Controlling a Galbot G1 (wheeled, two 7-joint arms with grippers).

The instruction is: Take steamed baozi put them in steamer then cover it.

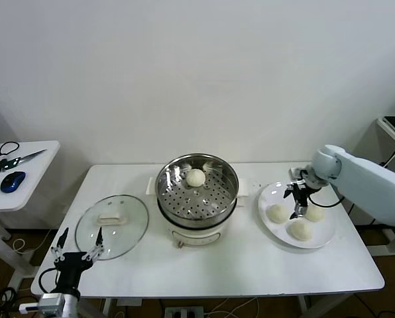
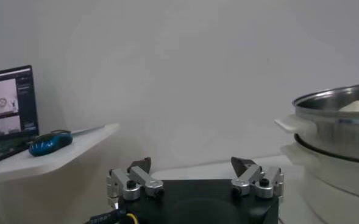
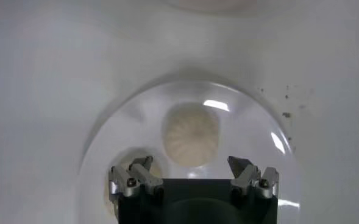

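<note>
The steel steamer stands mid-table on its white cooker base and holds one baozi. Three more baozi lie on a white plate at the right. My right gripper is open and empty, hovering just above the plate between the buns. In the right wrist view one baozi lies just ahead of the open gripper and another peeks beside a finger. The glass cover lies flat at the table's left. My left gripper is open, parked at the front left edge.
A side table at the far left carries a blue mouse and scissors. In the left wrist view the steamer rises off to the side, and a monitor stands behind the mouse.
</note>
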